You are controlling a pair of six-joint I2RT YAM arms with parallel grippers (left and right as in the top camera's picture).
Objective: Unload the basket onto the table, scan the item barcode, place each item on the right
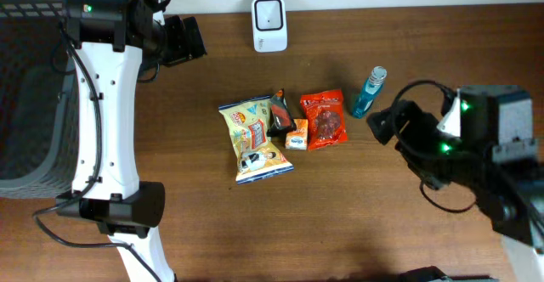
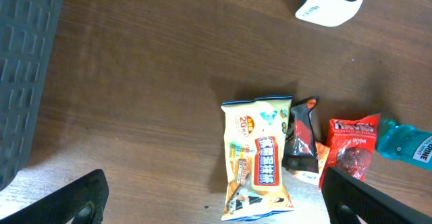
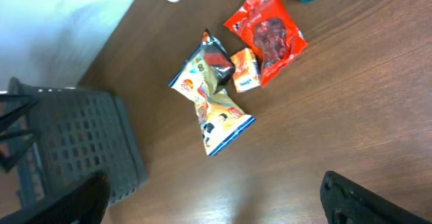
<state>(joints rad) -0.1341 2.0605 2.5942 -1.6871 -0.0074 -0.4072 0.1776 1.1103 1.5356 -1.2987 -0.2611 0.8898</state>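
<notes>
Items clustered mid-table: bag (image 1: 255,142), red pouch (image 1: 325,119), bottle (image 1: 369,92). Nearest is right gripper (image 1: 382,126), wide and empty, high above table; left gripper (image 1: 185,40) wide, empty, farther off. Beyond them, scanner (image 1: 269,24).

yellow snack bag (image 2: 260,160): "20" near top left, banner characters illegible | red pouch (image 2: 352,146): white brand lettering, too blurred | blue bottle (image 2: 405,145): label letters cut off, unreadable
</notes>
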